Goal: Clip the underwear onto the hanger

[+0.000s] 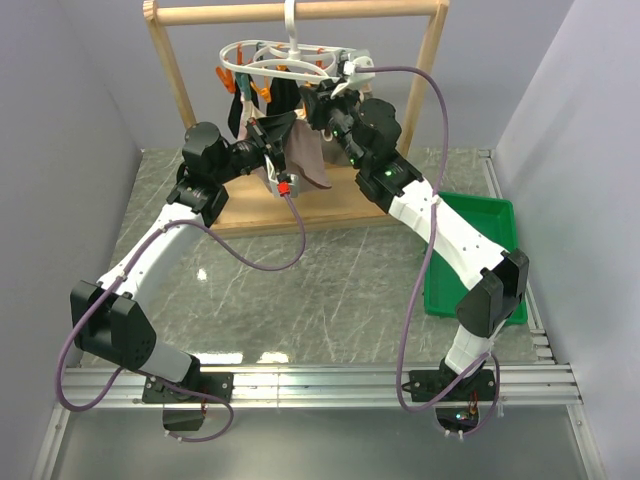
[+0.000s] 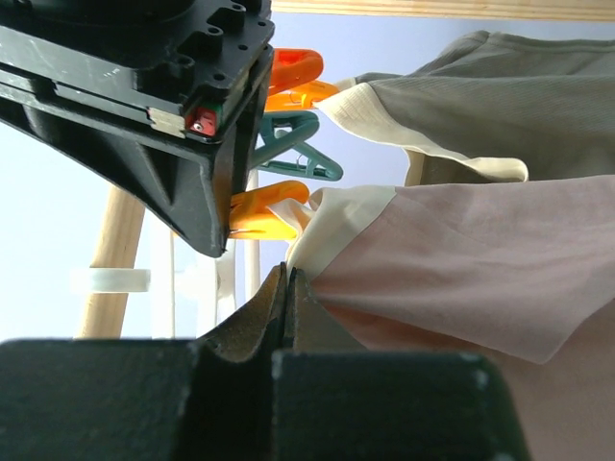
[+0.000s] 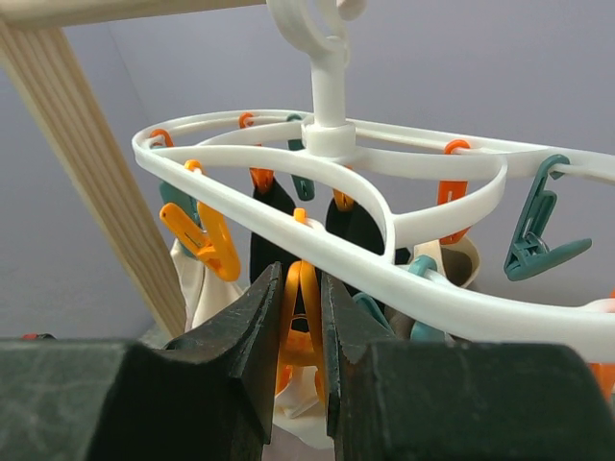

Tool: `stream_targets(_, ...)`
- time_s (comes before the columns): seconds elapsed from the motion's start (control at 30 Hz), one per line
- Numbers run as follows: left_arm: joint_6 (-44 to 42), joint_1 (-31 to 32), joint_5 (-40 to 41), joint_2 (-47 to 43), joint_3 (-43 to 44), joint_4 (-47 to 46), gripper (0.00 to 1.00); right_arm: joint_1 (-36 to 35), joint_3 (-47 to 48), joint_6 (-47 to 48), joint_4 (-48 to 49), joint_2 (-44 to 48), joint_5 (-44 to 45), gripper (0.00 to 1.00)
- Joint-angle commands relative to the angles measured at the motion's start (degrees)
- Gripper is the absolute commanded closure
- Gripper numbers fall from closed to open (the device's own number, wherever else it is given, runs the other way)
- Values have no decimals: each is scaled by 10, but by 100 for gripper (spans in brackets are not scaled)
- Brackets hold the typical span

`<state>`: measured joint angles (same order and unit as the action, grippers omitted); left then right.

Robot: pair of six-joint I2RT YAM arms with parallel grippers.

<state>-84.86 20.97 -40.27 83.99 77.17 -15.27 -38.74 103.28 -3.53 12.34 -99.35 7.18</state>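
Left wrist view: underwear (image 2: pixel 461 259) runs off frame; orange peg (image 2: pixel 264 211) half hidden.

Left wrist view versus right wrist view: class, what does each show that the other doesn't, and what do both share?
Only left wrist: the left fingers shut on the pink underwear. Only right wrist: the right fingers closed around an orange peg. Both: the hanger, teal pegs and the wooden rack post.
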Motion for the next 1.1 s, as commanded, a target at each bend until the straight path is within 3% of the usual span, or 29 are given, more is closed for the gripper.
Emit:
stream_targets(0.0, 2, -2, -17, -10, 26, -21, 100, -1, 14, -13, -59, -1, -25, 100)
stream_targets(0.4, 19, -1, -13, -1, 31, -48, 100, 1, 12, -20, -65, -1, -44, 97)
stream_targets(0.63, 25, -2, -14, 2, 35, -48, 100, 1, 21, -23, -66, -6, -46, 80)
stream_targets(1.07, 28, -3, -13, 5, 41, -44, 100, 3, 38, -31, -68, -14, -46, 61)
